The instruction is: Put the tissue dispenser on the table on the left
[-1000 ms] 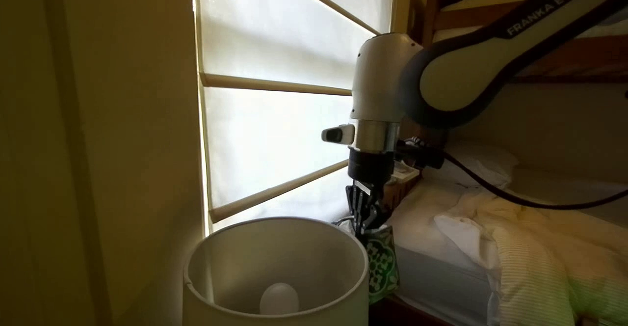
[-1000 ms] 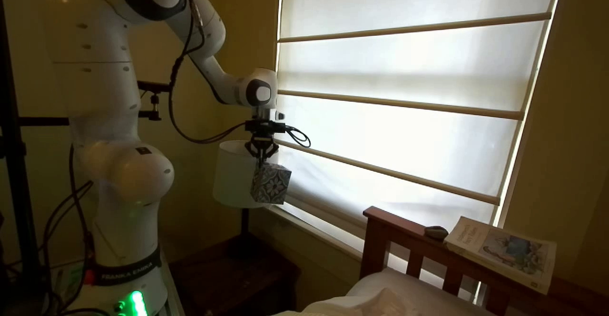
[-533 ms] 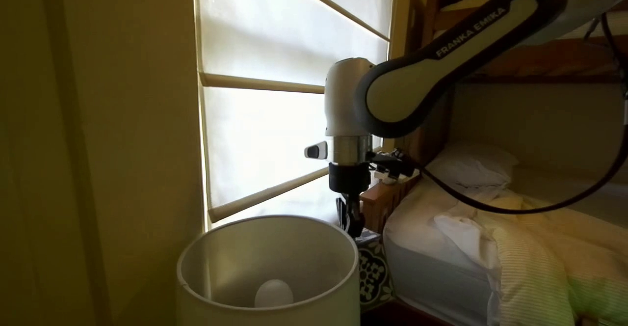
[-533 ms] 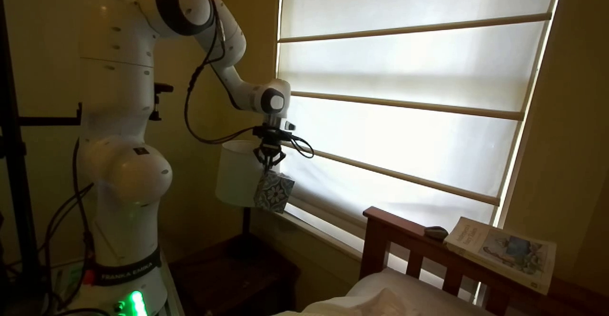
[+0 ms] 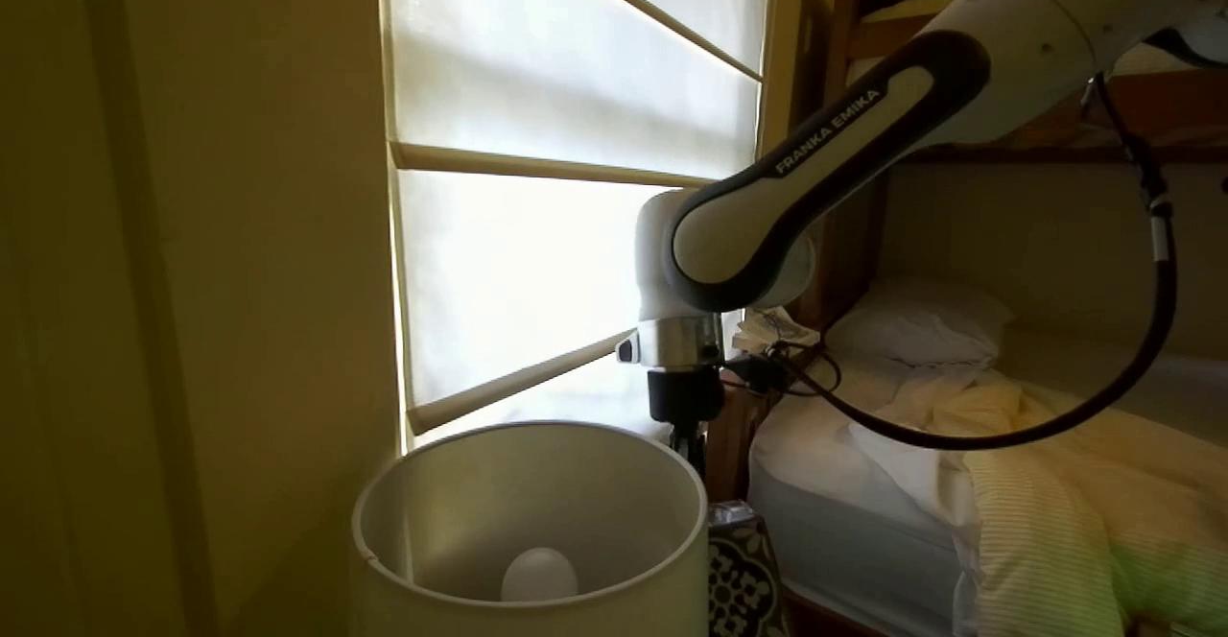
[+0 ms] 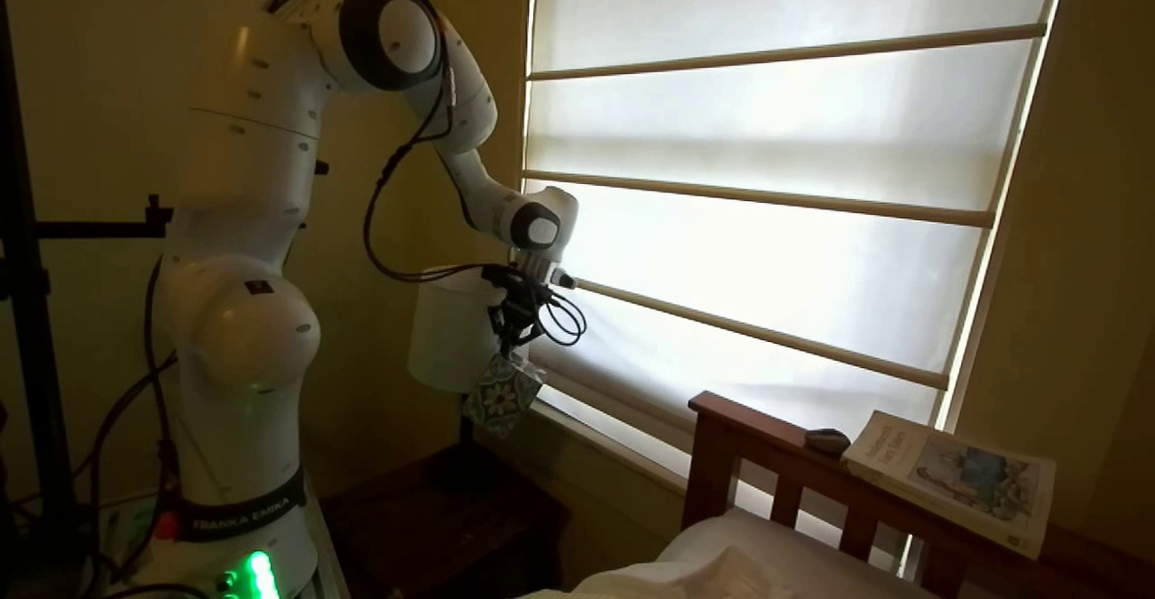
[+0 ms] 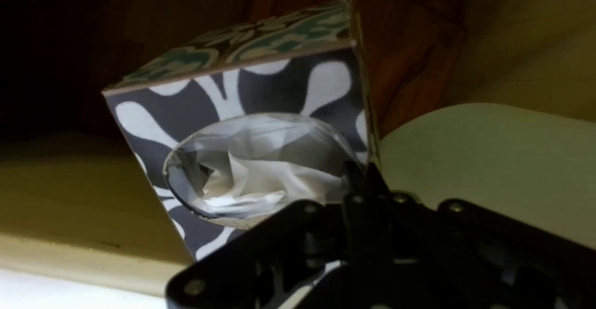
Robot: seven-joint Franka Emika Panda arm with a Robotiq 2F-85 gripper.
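Note:
The tissue dispenser is a cube box (image 6: 502, 397) with a dark-and-white floral pattern and white tissue in its oval top opening. My gripper (image 6: 507, 352) is shut on the box's top edge, and the box hangs tilted below it in the air. In the wrist view the fingertips (image 7: 359, 171) pinch one side wall of the box (image 7: 274, 85), one finger inside the opening and one outside. The small dark wooden table (image 6: 433, 518) is below the box. In an exterior view the lampshade hides part of the box (image 5: 743, 579) and the fingertips.
A lamp with a large white cylindrical shade (image 6: 448, 337) stands on the table close beside the gripper and box; its shade is also near in the wrist view (image 7: 489, 164). The window blind (image 6: 767, 274) is behind. A wooden bed headboard (image 6: 722, 428) with a book (image 6: 956, 482) stands nearby.
The arm has lowered with the box. The wrist has tilted, and the box hangs lower and more tilted. The lampshade shifted slightly, then partly back.

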